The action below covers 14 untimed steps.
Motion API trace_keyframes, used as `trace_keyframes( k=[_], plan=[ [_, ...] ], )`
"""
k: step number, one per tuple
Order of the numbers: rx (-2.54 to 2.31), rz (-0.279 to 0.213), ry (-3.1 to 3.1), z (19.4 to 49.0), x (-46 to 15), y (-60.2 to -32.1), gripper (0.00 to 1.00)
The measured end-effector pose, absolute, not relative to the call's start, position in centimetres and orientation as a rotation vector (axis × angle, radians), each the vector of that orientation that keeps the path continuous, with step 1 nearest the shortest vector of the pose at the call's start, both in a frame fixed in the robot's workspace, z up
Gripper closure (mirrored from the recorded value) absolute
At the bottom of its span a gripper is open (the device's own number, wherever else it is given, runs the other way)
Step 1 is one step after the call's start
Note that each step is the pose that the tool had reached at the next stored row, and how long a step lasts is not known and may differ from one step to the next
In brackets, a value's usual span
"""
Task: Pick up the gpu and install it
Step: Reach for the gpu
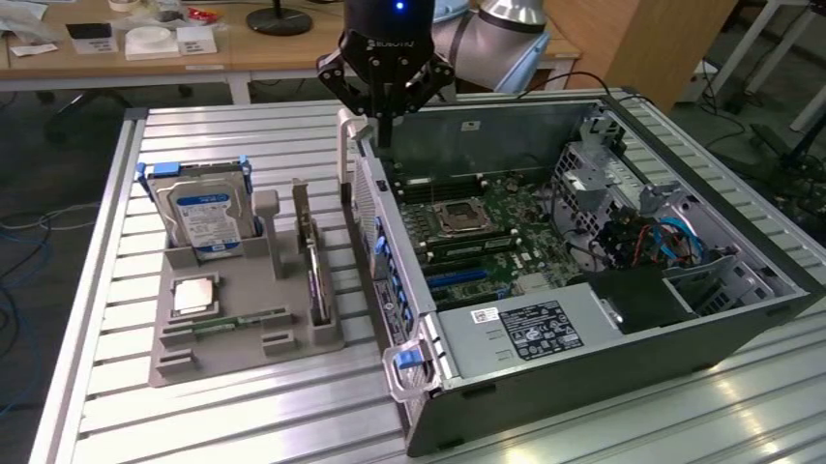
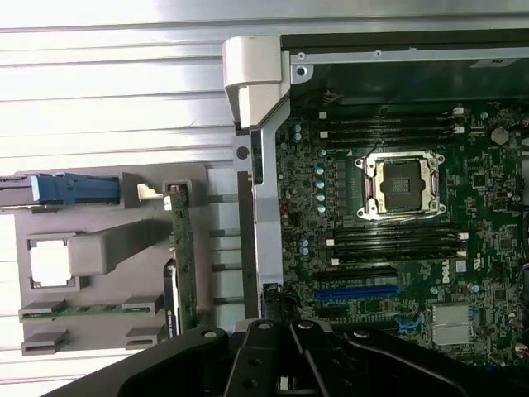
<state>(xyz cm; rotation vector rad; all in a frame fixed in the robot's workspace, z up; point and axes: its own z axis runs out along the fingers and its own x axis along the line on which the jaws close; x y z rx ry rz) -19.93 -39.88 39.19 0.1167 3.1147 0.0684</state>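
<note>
The gpu (image 1: 313, 271) stands on its edge in a slot of the grey holder (image 1: 232, 353), at the side nearest the computer case. In the wrist view the gpu (image 2: 183, 256) appears edge-on as a thin green and dark strip. My gripper (image 1: 383, 124) hangs shut and empty over the rear corner of the open case (image 1: 568, 372), above its wall and well beyond the gpu. The gripper's black linkage (image 2: 289, 364) is in the wrist view too. Inside the case lies the motherboard (image 2: 397, 248) with a blue slot (image 2: 355, 293).
The holder also carries a silver hard drive (image 1: 207, 217) with a blue label, a square chip (image 1: 193, 293) and a slim green stick (image 1: 239, 319). The slatted metal table (image 1: 232, 425) has bare room in front. A desk with clutter (image 1: 155, 43) stands behind.
</note>
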Motion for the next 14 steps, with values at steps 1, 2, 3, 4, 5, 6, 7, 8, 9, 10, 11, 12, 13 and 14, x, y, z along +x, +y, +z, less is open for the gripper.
trace_keyframes(
  k=[1, 2, 3, 4, 5, 6, 7, 8, 9, 10, 11, 12, 13, 14],
  plan=[
    [0.117, 0.068, 3.115, 39.2, -20.0, -39.9, 0.89],
    [0.117, 0.068, 3.115, 39.2, -20.1, -39.9, 0.89],
    [0.117, 0.068, 3.115, 39.2, -20.2, -39.9, 0.89],
    [0.117, 0.068, 3.115, 39.2, -20.3, -39.9, 0.89],
    [0.117, 0.068, 3.115, 39.2, -20.5, -39.9, 0.89],
    [0.117, 0.068, 3.115, 39.2, -20.6, -39.9, 0.89],
    [0.117, 0.068, 3.115, 39.2, -20.7, -39.9, 0.89],
    [0.117, 0.068, 3.115, 39.2, -20.8, -39.9, 0.89],
    [0.117, 0.068, 3.115, 39.2, -20.9, -39.9, 0.89],
    [0.117, 0.068, 3.115, 39.2, -21.1, -39.9, 0.89],
    [0.117, 0.068, 3.115, 39.2, -21.2, -39.9, 0.89],
    [0.117, 0.068, 3.115, 39.2, -21.3, -39.9, 0.89],
    [0.117, 0.068, 3.115, 39.2, -21.5, -39.9, 0.89],
    [0.117, 0.068, 3.115, 39.2, -21.6, -39.9, 0.89]
  ],
)
